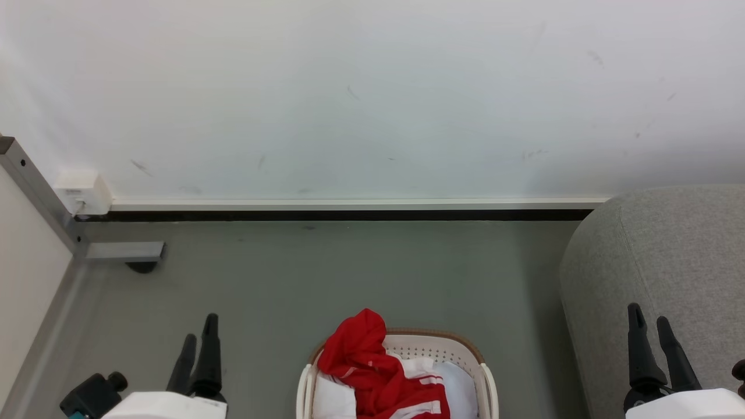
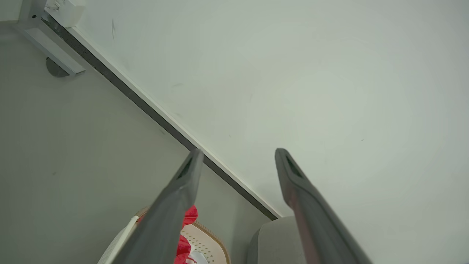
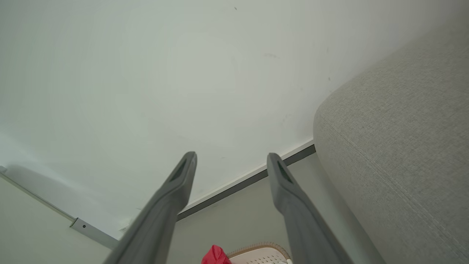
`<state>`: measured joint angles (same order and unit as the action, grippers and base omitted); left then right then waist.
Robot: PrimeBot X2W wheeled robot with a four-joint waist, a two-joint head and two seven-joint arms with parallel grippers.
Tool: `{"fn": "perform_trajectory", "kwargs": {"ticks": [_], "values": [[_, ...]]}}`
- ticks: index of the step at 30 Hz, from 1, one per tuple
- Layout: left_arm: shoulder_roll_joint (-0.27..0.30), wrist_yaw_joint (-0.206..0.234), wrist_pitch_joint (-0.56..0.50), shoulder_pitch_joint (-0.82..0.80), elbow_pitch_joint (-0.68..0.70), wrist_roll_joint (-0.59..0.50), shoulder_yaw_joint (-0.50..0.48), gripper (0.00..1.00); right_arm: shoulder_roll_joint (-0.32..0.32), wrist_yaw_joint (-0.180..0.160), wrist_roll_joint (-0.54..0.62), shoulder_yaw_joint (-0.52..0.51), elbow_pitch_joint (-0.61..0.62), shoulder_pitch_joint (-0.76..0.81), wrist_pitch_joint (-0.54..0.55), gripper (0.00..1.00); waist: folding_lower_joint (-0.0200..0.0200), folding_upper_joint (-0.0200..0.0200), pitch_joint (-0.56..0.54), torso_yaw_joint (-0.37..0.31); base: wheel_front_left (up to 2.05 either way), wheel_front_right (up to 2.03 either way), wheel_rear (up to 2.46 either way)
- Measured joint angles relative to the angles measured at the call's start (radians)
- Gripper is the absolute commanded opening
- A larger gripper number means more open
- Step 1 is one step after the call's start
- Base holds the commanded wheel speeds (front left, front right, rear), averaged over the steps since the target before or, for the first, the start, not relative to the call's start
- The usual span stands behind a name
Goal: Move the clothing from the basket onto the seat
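Both left gripper (image 1: 200, 327) and right gripper (image 1: 649, 314) are held spread and empty; clothing (image 1: 372, 366) is heaped, loosely it seems, in basket (image 1: 488, 378).

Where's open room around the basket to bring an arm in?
Bare grey floor runs from the dark baseboard to the oval cream plastic basket and along its left. A narrower strip borders the large grey fabric sofa. Soft red jersey and pale cloth fill the basket.
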<state>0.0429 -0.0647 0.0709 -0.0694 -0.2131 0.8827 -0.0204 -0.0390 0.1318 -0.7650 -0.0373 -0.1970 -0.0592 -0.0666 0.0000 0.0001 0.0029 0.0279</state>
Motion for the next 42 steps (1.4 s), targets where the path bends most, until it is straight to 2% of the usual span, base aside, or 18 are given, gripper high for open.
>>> {"fn": "perform_trajectory", "kwargs": {"ticks": [20,42], "values": [[0.005,-0.003,0.058,0.01,0.02,-0.307,0.028,1.0,-0.002,0.0,0.273,-0.007,-0.024,0.002,-0.06,1.0,0.0,0.0,0.004,0.005,0.0,0.0,0.0],[0.022,0.0,0.112,0.019,0.024,-0.533,0.07,1.0,-0.004,0.0,0.461,-0.025,-0.03,0.009,-0.117,1.0,0.0,0.0,0.008,0.014,0.0,0.0,0.0]]}}
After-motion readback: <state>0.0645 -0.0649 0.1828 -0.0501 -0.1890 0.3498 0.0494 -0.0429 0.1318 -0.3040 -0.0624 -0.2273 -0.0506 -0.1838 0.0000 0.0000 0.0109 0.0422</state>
